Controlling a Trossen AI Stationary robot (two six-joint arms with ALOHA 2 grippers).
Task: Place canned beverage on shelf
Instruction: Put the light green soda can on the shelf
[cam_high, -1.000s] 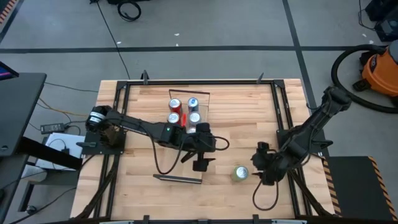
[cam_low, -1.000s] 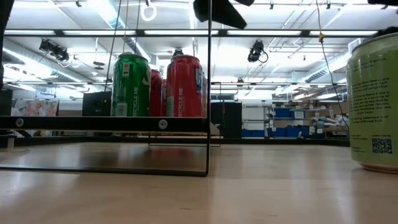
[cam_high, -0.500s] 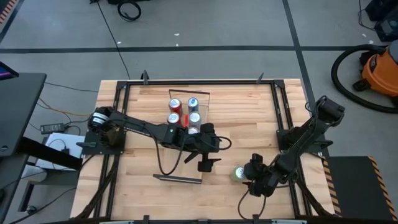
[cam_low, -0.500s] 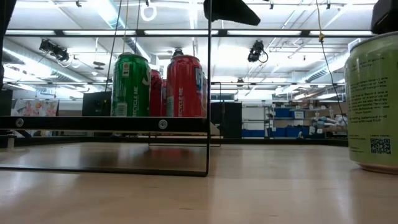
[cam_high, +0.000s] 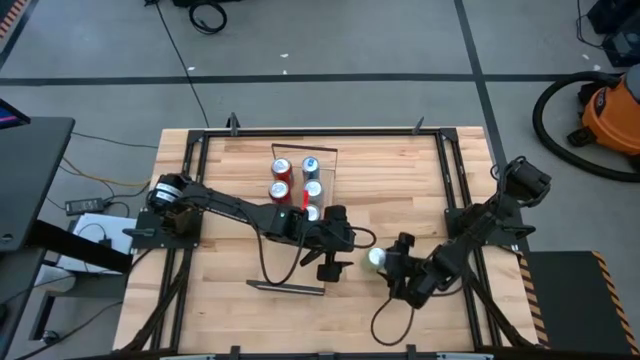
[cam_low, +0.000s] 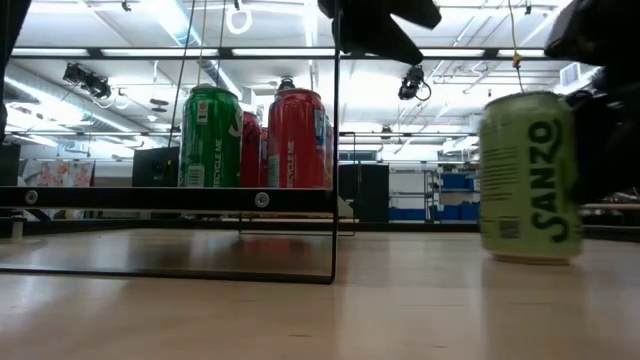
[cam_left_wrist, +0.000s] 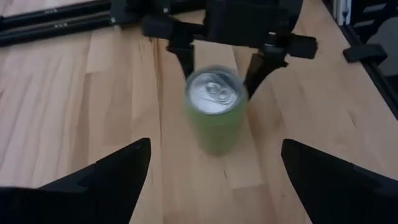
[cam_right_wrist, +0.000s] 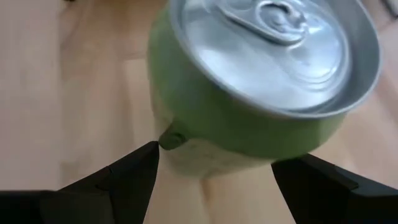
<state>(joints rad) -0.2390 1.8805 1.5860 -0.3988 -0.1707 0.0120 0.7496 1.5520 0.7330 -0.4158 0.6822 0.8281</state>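
A green can (cam_high: 377, 258) stands upright on the tabletop, right of the shelf; it also shows in the low view (cam_low: 530, 180). My right gripper (cam_high: 392, 263) has its fingers on either side of it. My left gripper (cam_high: 335, 264) is open and empty, raised just left of the can, facing it (cam_left_wrist: 214, 118). The shelf (cam_high: 292, 272) is a clear panel in a thin black frame. Several cans (cam_high: 281, 166) stand on its far part, among them a green one (cam_low: 210, 140) and a red one (cam_low: 295, 140). My right gripper holds the green can between its two fingers, one finger (cam_left_wrist: 184, 57) on each opposite side of the can's wall (cam_right_wrist: 186, 134), a little below the rim. The fingers slant down from the table's right side. The can is upright; I cannot tell whether its base is on the table.
A black frame (cam_high: 232, 128) runs around the wooden tabletop (cam_high: 230, 180). A black cable (cam_high: 262, 262) hangs from my left arm over the table. An orange vacuum (cam_high: 612, 110) stands on the floor beyond the table's right side. Bare wood (cam_high: 400, 190) lies at the far right.
My right gripper has gone toward the table's left and far edges, and the green can has moved with it, upright, closer to the shelf and to my left gripper. My left gripper has drifted a little toward the right.
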